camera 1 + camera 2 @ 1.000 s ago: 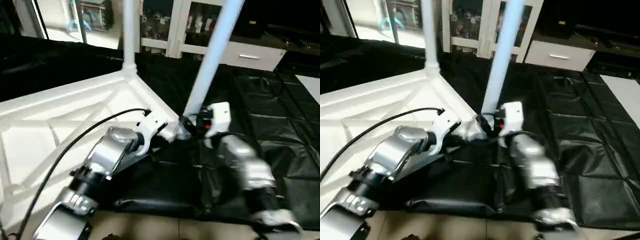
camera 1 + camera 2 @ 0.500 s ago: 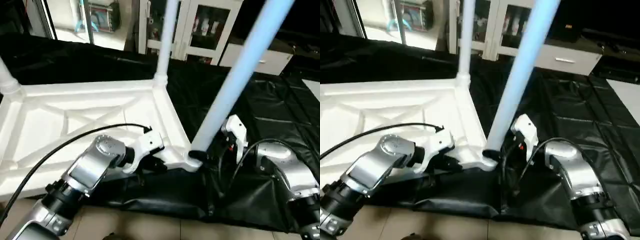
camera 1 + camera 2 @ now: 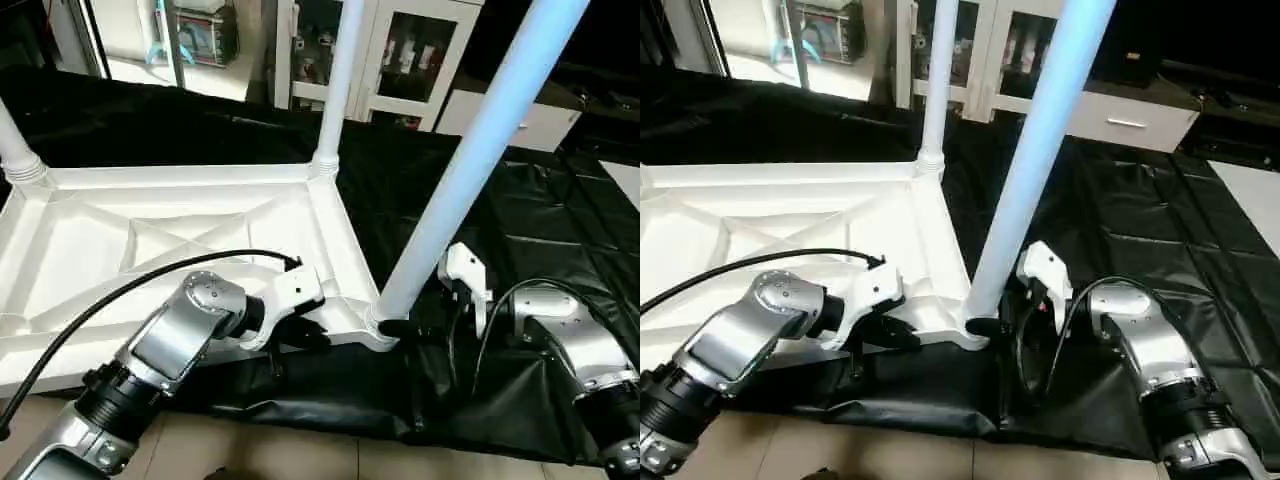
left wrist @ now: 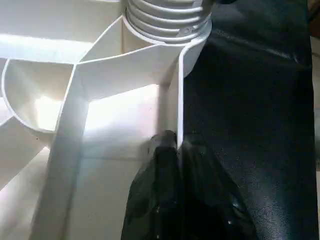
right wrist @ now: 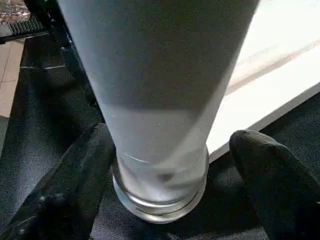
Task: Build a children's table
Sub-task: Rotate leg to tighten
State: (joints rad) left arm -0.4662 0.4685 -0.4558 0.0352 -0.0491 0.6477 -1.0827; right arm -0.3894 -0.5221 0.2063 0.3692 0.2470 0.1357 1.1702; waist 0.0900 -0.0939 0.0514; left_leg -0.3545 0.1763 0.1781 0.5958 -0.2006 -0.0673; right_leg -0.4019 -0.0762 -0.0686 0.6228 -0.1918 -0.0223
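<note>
Head views: I see the white table top [image 3: 150, 250] lying upside down on a black sheet [image 3: 560, 220] spread over the floor, its X-ribbed underside facing up. Three legs stand in its corner sockets: the near leg [image 3: 470, 160] rising from the near right socket [image 3: 378, 325], a far leg [image 3: 338, 80] at the far right corner, and a third leg [image 3: 15, 150] at the far left. My left tool [image 3: 300, 335] sits at the top's near edge just beside that near socket; my right tool [image 3: 1025, 335] is low beside the near leg's base. White cabinets [image 3: 400, 60] stand behind. Left wrist view: the left tool's two black fingers [image 4: 165, 200] are pressed together, pinching the thin rim wall of the table top, with the ridged socket collar [image 4: 167, 20] just beyond. Right wrist view: the right tool's fingers [image 5: 75, 185] are spread either side of the near leg's base, neither clearly touching it.
</note>
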